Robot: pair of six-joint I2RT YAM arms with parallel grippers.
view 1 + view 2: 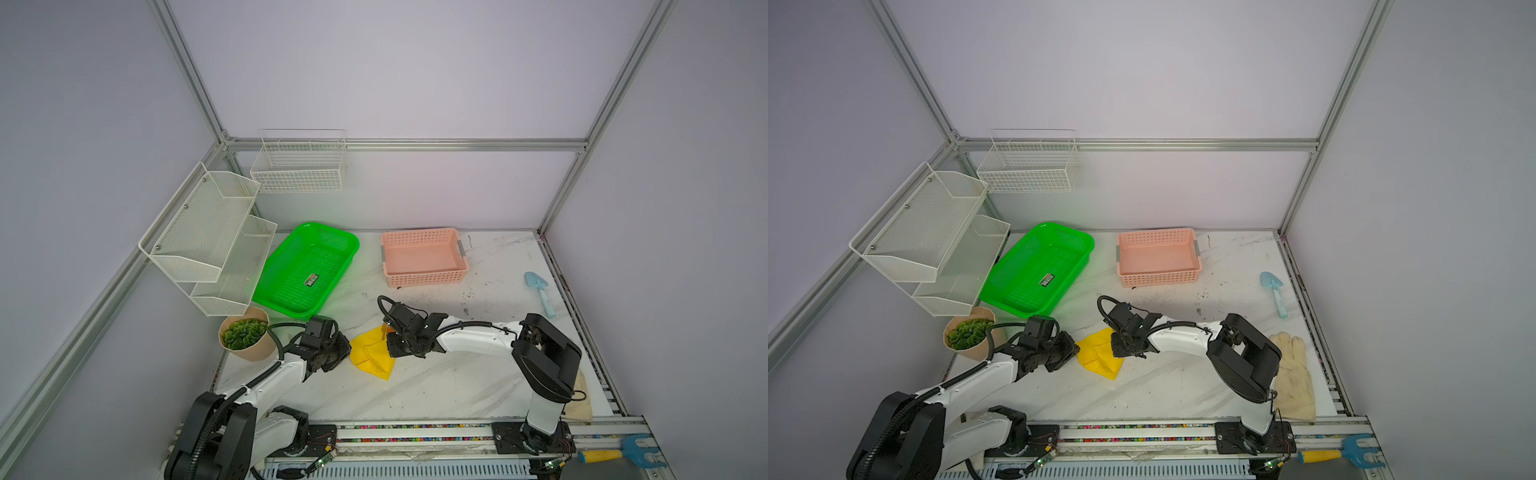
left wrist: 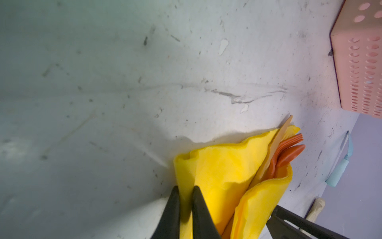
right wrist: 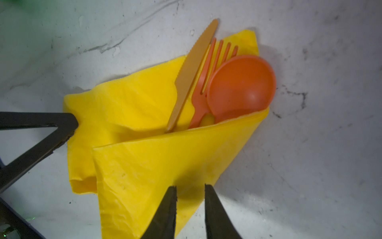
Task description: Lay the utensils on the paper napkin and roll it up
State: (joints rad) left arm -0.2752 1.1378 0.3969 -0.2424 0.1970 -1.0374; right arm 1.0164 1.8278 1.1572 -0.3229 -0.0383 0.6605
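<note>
Looks about halfway: spoon point(image 3: 241, 87), fork point(image 3: 203, 87) and a tan knife point(image 3: 192, 72) already lie inside the loosely folded paper napkin point(image 3: 148, 165) on the table point(image 1: 436, 386) between the arms, left gripper point(image 2: 185, 187) pinching its edge, right gripper point(image 3: 190, 186) parted, empty, over the flap, so the proper rolling's not done yet.

You see pale lilac walls point(image 1: 415, 62), aluminium frame posts point(image 1: 185, 62) at 11 and 1 o'clock. Scuffed white marbled desk point(image 1: 436, 386). At 10 o'clock, mesh shelf point(image 1: 199, 232) on wall. Soft even light.
</note>
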